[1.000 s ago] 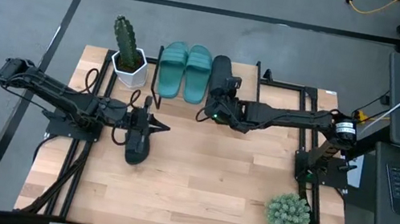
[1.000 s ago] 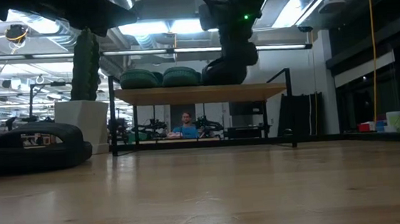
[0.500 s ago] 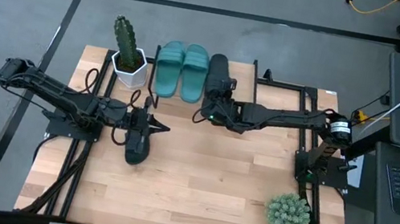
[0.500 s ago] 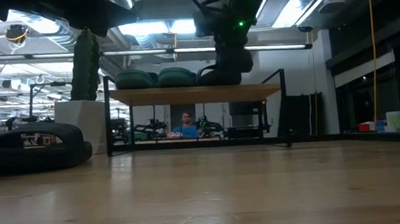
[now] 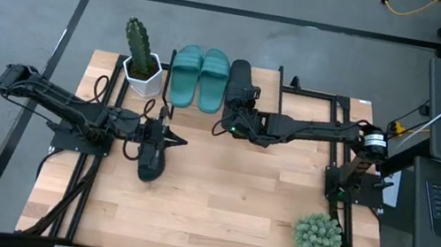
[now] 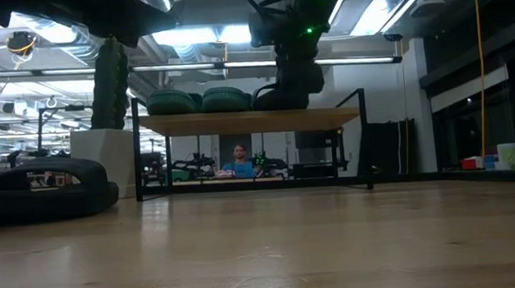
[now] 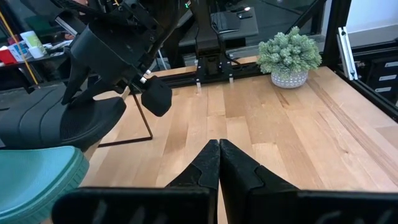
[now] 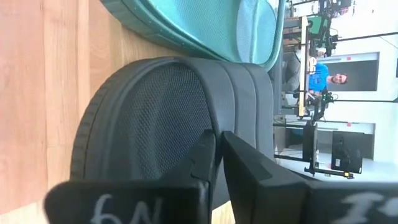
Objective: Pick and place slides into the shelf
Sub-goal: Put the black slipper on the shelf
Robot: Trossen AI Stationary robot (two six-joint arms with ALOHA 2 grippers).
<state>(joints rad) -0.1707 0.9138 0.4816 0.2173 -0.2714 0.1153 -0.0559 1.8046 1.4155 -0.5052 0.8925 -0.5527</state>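
Observation:
Two teal slides point(image 5: 200, 75) lie side by side on the shelf point(image 6: 247, 122) at the table's far edge. A black slide point(image 5: 238, 80) lies on the shelf to their right. My right gripper point(image 5: 239, 107) point(image 8: 216, 146) stands over that slide's near end, shut on its strap. A second black slide point(image 5: 151, 162) point(image 6: 40, 189) rests sole-down on the table. My left gripper point(image 5: 180, 141) point(image 7: 218, 152) is shut and hovers just right of this second slide, apart from it. My right gripper comes at the black slide from above, slanting from the table's right. Its fingertips point(image 8: 208, 140) stand at the edge of the ribbed strap point(image 8: 249, 93). The strap's edge is pinched between them. The slide lies flat on the shelf top.
A cactus in a white pot point(image 5: 141, 63) stands left of the shelf. A small bushy plant in a pot point(image 5: 316, 237) sits at the near right corner. Bare wooden tabletop point(image 5: 226, 196) fills the middle and near side. A person point(image 6: 241, 168) shows in the room beyond.
My right gripper moved slightly down and toward the table's left, and the black slide shifted left with the shelf. The shelf with the teal slides slid a little to the left. All has been still for the last half second.

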